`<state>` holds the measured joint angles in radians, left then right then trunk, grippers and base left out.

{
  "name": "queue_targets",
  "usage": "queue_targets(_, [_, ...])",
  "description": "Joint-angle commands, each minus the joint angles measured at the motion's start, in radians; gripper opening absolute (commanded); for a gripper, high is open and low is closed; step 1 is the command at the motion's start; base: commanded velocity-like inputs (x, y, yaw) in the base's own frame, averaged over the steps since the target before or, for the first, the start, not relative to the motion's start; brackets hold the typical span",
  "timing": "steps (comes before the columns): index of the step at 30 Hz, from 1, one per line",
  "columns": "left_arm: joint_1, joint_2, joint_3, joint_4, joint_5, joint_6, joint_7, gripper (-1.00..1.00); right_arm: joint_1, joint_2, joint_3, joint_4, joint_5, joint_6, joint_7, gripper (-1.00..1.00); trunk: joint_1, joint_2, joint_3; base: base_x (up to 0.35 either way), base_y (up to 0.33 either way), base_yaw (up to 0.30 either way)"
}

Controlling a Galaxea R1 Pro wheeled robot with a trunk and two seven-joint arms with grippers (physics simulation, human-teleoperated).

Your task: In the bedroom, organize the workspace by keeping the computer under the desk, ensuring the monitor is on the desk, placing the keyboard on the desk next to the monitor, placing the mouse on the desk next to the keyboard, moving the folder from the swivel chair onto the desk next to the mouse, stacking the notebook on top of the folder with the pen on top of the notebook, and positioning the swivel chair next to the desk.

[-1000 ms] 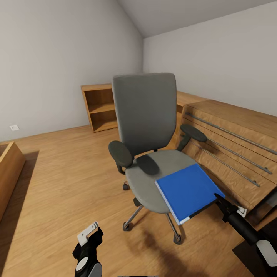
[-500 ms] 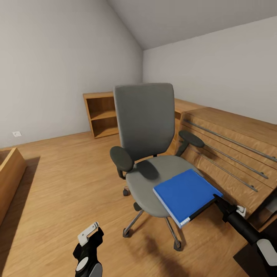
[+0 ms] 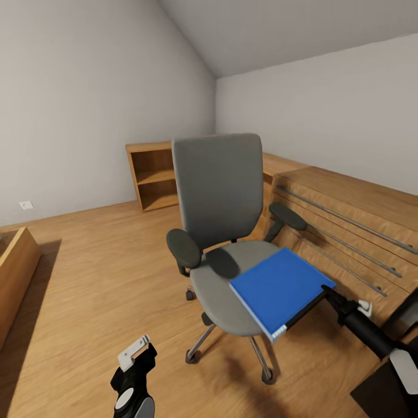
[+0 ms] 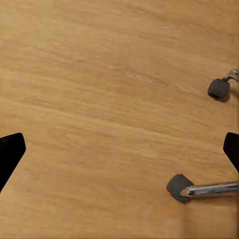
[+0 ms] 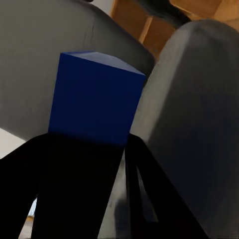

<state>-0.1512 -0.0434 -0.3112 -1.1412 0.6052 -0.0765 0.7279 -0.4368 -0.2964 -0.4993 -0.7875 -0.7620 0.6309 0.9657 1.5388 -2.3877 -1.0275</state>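
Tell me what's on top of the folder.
Nothing: the folder shows a bare blue cover. It hangs over the chair seat's front corner, and the right gripper is at its edge. Whether the seat still supports it is hidden.

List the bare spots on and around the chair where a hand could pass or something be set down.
Free: the floor between the swivel chair and the low wooden box; the seat's rear half, between the armrests. Crowded: the seat's front right, where the folder overhangs with the right gripper at its edge, close beside the wooden chest.
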Motion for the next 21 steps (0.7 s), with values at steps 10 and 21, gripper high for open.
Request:
queue_targets(10, [-0.001, 0.0, -0.004, 0.027, 0.009, -0.008, 0.004, 1.0, 0.017, 0.056, 0.002, -0.251, 0.048, 0.053, -0.065, -1.0, -0.039, 0.07, 0.031, 0.0, 0.0, 0.0])
queue_targets(21, [-0.001, -0.001, -0.039, 0.026, 0.007, -0.011, 0.009, 1.0, 0.059, 0.127, -0.003, -0.691, 0.003, 0.255, -0.397, -1.0, -0.081, 0.147, 0.065, 0.0, 0.0, 0.0])
